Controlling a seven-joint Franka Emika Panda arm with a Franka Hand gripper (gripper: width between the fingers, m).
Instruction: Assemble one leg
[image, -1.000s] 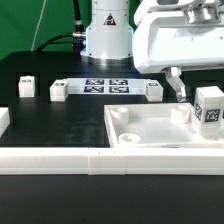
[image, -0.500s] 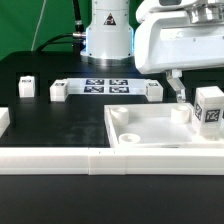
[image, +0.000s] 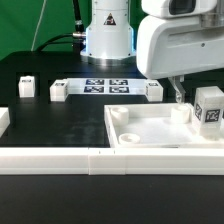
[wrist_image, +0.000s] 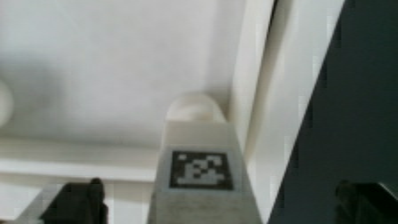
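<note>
A leg (image: 209, 107), a small white block with a black-and-white tag, stands upright at the exterior view's right by the wide white tray-like piece (image: 150, 138). My gripper (image: 192, 97) hangs just over it, with one finger (image: 178, 91) showing. In the wrist view the leg (wrist_image: 199, 175) rises between the two dark fingers (wrist_image: 79, 203), with a gap on each side. The gripper (wrist_image: 222, 208) is open and touches nothing. Three more legs (image: 27, 88) (image: 59, 91) (image: 153, 90) lie on the black table further back.
The marker board (image: 105, 86) lies at the back centre before the robot base. Long white border rails (image: 60, 160) run along the front edge. A white block (image: 4, 120) sits at the exterior view's far left. The tray's corner recess (wrist_image: 196, 105) shows beyond the leg.
The gripper has shifted a little lower and toward the exterior view's right, closer over the tagged leg. The parts on the table have not moved.
</note>
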